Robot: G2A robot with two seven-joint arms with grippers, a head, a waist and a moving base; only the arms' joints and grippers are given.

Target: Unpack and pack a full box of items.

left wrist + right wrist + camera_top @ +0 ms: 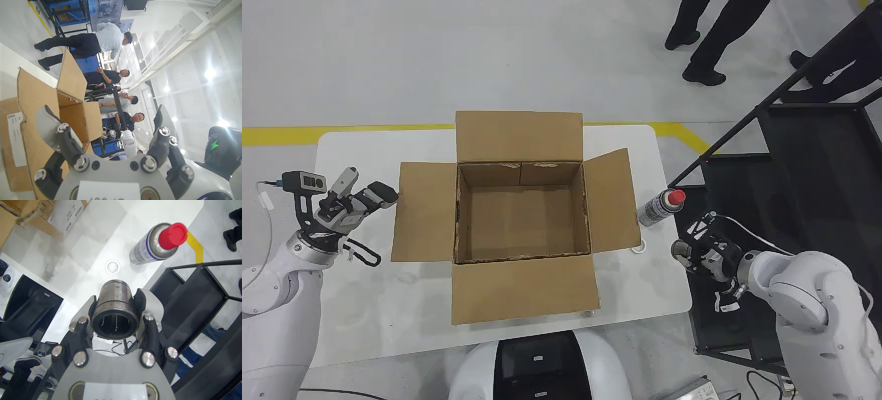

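Two arms flank the open box (519,136), which sits mid-table (362,300) with all four flaps folded out and its floor bare.

1. Right gripper (116,298): closed around a dark metal cylinder (114,311), one finger on each curved side. The cylinder's long axis runs straight out from my wrist, down toward the table's right edge, and its hollow bore faces the camera.
2. Bearing: the box mouth lies to my left of this load, past the right flap. The spray can (153,249) with the red cap and a small white ring (112,266) stand between.
3. Left gripper (102,113): spread wide and holding nothing, beyond the box's left flap.
4. Judgement: the right arm carries the move, whether it sets down or repacks.
5. Markings: a white printed label (15,136) on the box wall and print on the can, both too small to read.
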